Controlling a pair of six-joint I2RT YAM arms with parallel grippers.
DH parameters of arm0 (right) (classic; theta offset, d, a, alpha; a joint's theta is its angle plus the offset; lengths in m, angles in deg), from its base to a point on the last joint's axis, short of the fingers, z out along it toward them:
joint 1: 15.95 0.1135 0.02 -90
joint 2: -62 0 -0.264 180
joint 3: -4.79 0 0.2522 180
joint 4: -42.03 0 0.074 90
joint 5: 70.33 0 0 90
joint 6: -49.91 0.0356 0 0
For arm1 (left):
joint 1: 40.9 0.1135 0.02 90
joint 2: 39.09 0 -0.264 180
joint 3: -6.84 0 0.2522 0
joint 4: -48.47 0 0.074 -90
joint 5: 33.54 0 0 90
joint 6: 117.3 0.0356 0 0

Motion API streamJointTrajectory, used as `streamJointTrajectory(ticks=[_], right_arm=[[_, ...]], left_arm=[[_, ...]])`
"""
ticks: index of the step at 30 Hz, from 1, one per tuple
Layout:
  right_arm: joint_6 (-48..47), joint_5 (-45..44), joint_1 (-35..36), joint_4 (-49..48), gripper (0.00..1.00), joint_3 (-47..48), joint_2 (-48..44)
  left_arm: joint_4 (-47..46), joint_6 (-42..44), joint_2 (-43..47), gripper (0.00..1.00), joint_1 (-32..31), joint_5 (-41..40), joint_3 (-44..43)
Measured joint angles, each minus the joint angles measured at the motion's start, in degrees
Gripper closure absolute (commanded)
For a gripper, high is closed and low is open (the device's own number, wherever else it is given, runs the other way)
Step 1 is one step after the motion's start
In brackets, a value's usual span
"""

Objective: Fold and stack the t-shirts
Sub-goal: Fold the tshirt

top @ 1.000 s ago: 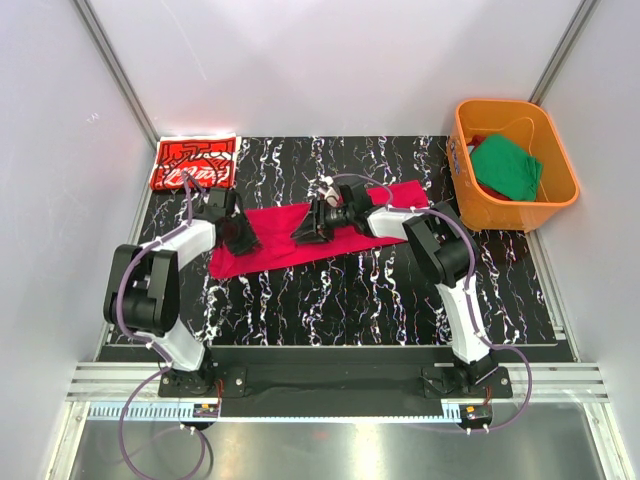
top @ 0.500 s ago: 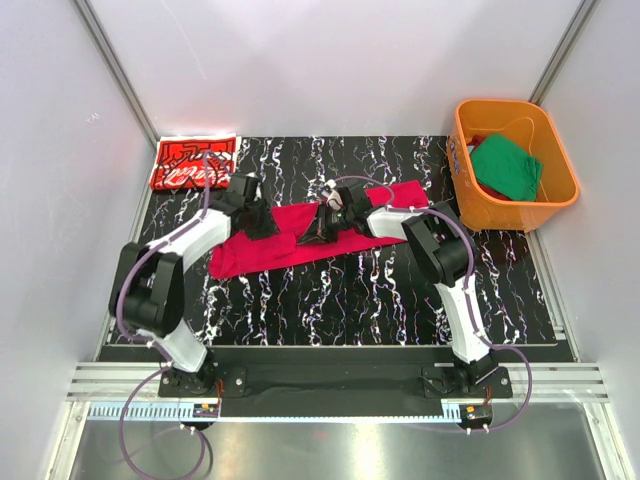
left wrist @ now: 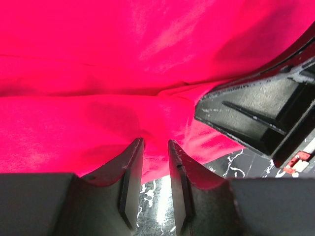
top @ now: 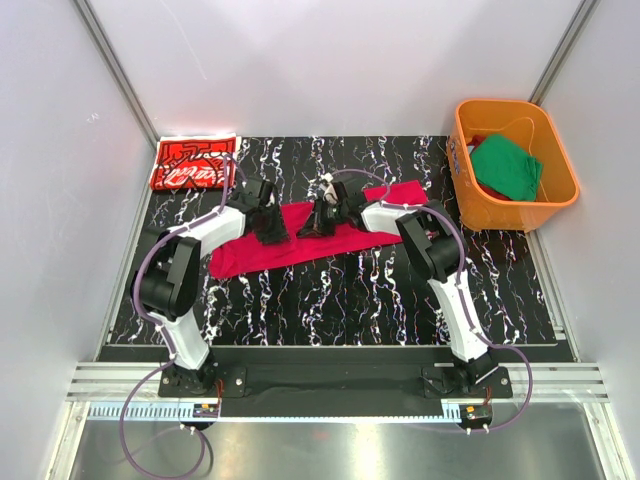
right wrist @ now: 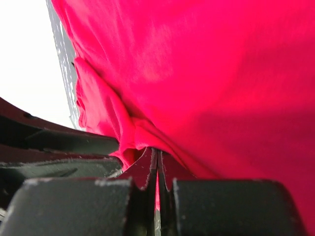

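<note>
since a second ago: left arm has swung right along the table (top: pixel 350 290). the left fingers (top: pixel 274 230) were over the near-left part of the crimson t-shirt (top: pixel 330 243); now they sit further in, near its middle. right fingers (top: pixel 308 226) stood parted a second ago and are now clenched; they have shifted only a little, towards the far edge. the two sets of fingers have drawn close and now stand just beside each other over the cloth. the shirt's outline on the table looks about the same, a long band running from near-left to far-right.

cloth against fingers, right wrist view: you see the two fingers pressed together, a thin sliver of red between them and a bunched fold right at the tips. call it grasping the crimson t-shirt.

left wrist view: fingers parted by a narrow gap, released, nothing pinched that you can see. the shirt's edge lies right at the tips and the cloth spreads beyond them; marbled table shows below, in the gap. the right arm's black body sits to the right, on the same cloth.

other task items: printed red t-shirt (top: pixel 193 163) folded at the far-left corner of the table. green t-shirt (top: pixel 507 168) in the orange tub (top: pixel 461 140) at far right, well apart from both arms.
</note>
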Motion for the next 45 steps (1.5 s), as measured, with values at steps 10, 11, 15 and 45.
streamJointTrajectory(ticks=[10,11,15,45], right_arm=[[-1.64,-1.11,-1.40,1.49,0.99,4.42,2.34],[-1.64,-0.76,-1.53,1.51,0.99,4.92,2.84],[-2.58,-0.50,-1.75,2.08,0.98,6.84,3.85],[-13.46,-18.08,-5.27,13.16,0.69,-12.37,-17.97]], left_arm=[[-0.94,-0.07,-1.46,0.69,-0.37,0.07,-0.11],[-0.92,-0.22,-1.57,0.69,-0.44,0.22,-0.11],[-0.28,-0.61,-1.57,0.67,-0.76,0.44,-1.57],[-6.16,-2.21,-9.88,0.68,-1.20,3.17,-6.38]])
